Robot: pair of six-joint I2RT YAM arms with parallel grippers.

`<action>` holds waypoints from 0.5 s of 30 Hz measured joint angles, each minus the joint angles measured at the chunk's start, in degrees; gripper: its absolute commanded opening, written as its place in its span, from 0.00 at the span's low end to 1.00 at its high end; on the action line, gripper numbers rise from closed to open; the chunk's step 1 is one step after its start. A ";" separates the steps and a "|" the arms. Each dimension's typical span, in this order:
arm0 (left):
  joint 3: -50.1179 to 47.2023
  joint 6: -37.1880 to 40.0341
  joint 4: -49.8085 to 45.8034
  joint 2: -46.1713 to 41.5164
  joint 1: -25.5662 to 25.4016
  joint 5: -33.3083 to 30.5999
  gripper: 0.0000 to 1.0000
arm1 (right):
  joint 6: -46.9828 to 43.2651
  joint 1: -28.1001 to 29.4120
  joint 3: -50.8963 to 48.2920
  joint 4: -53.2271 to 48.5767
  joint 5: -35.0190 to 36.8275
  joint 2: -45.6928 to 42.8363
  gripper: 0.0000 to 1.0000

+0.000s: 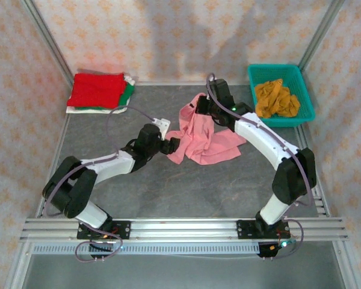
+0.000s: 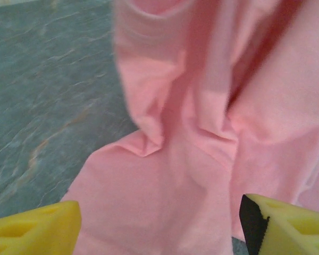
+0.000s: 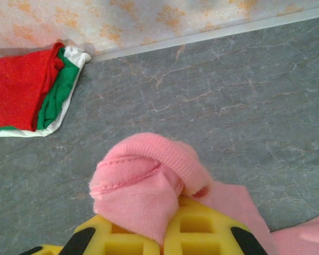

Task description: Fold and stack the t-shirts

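Grey counter [image 1: 168, 192] carries the pink shirt [image 1: 204, 141], crumpled mid-surface w/ one end hoisted and the rest draped flat. Folded stack [image 1: 99, 90] (red on green on white) sits in the far-left corner. Basket [image 1: 274, 68] at far right holds the mustard shirt [image 1: 277, 99]. Right fingers [image 3: 202, 234] are clamped on a bunched, stitched edge of the pink shirt, holding it up. Left fingers [image 2: 32, 228] are apart, straddling the lower cloth, not gripping yet. To do it well, left should prob. pinch one single edge or corner, not a wad, so both arms can spread the shirt flat before folding
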 measured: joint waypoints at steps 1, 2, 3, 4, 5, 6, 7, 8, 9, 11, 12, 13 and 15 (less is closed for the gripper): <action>0.85 0.59 0.15 0.94 -0.46 0.07 0.82 | 0.13 0.00 -0.07 0.31 -0.22 -0.02 0.00; 2.23 1.27 0.24 2.34 -0.94 0.07 0.82 | 0.15 0.00 -0.26 0.70 -0.46 -0.02 0.00; 3.85 1.86 0.48 3.82 -1.33 -0.02 0.81 | 0.17 0.00 -0.52 1.11 -0.68 -0.02 0.00; 5.16 2.32 0.87 5.16 -1.44 -0.09 0.81 | 0.22 0.00 -0.92 1.49 -0.96 -0.02 0.00; 6.67 2.78 1.27 6.60 -1.51 -0.50 0.81 | 0.37 0.00 -1.31 1.62 -1.18 -0.02 0.00; 8.02 3.06 1.62 7.96 -1.49 -1.05 0.81 | 0.37 0.00 -1.66 1.62 -1.44 -0.02 0.00; 9.27 3.41 2.01 9.22 -1.49 -1.90 0.81 | 0.37 0.00 -2.08 1.66 -1.77 -0.02 0.00; 10.47 3.85 2.32 10.47 -1.33 -2.47 0.80 | 0.37 0.00 -2.45 1.70 -2.21 -0.04 0.00; 11.56 4.24 2.51 11.65 -1.22 -2.95 0.78 | 0.37 0.00 -2.80 1.84 -2.51 -0.07 0.00; 14.56 5.07 2.69 14.56 -0.81 -3.76 0.72 | 0.35 0.00 -3.63 1.99 -3.08 -0.37 0.00; 16.13 5.57 2.62 15.89 -0.57 -4.00 0.66 | 0.33 0.00 -3.98 1.97 -3.23 -0.61 0.00; 17.75 6.12 2.62 17.29 -0.33 -4.28 0.58 | 0.33 0.00 -4.26 1.92 -3.23 -0.87 0.00; 20.02 6.95 2.67 19.15 0.20 -4.79 0.25 | 0.09 0.00 -4.37 1.64 -3.21 -1.27 0.00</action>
